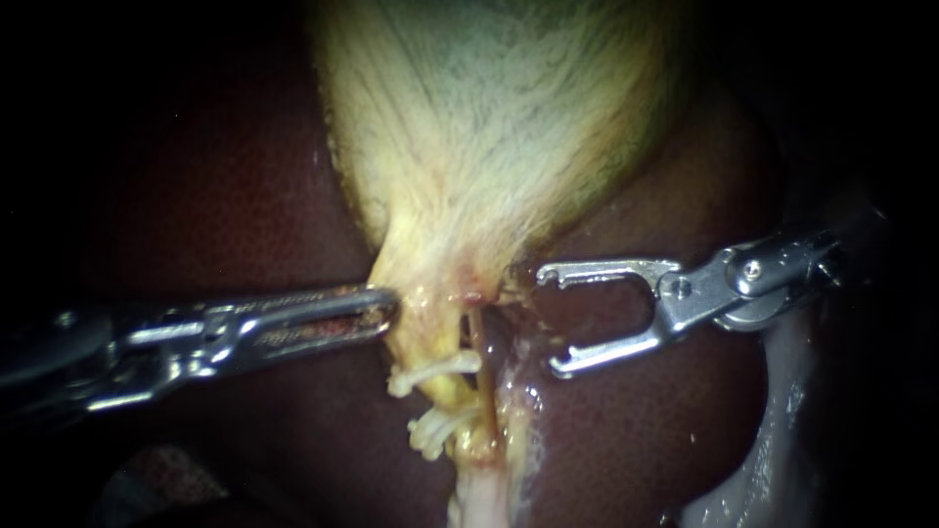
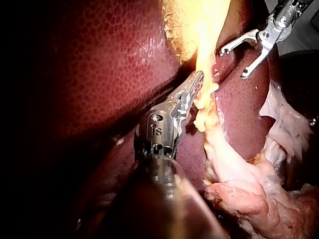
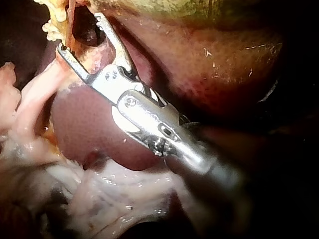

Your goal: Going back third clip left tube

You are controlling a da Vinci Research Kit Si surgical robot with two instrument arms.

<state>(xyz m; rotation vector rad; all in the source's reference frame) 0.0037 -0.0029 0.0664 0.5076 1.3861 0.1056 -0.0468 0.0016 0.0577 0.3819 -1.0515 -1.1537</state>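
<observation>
The pale yellow gallbladder (image 1: pixel 489 127) narrows downward into a left tube (image 1: pixel 442 393), with a thin reddish tube (image 1: pixel 479 376) just to its right. White clips cross the left tube: an upper clip (image 1: pixel 437 370) and a lower cluster (image 1: pixel 438 427). My left instrument (image 1: pixel 384 305) is shut on the gallbladder's neck just above the clips; in the left wrist view its jaws (image 2: pixel 195 83) pinch the yellow tissue. My right instrument (image 1: pixel 550 323) stands right of the tubes, jaws wide open and empty, clear of the clips. In the right wrist view its jaws (image 3: pixel 79 34) gape just short of the clips (image 3: pixel 50 30).
Dark red liver (image 1: pixel 245 196) lies all around the gallbladder and under both instruments. Pale, wet loose tissue (image 1: pixel 782 420) hangs at the lower right, beyond the right instrument's shaft, and shows as a bulky mass (image 2: pixel 259 194) in the left wrist view.
</observation>
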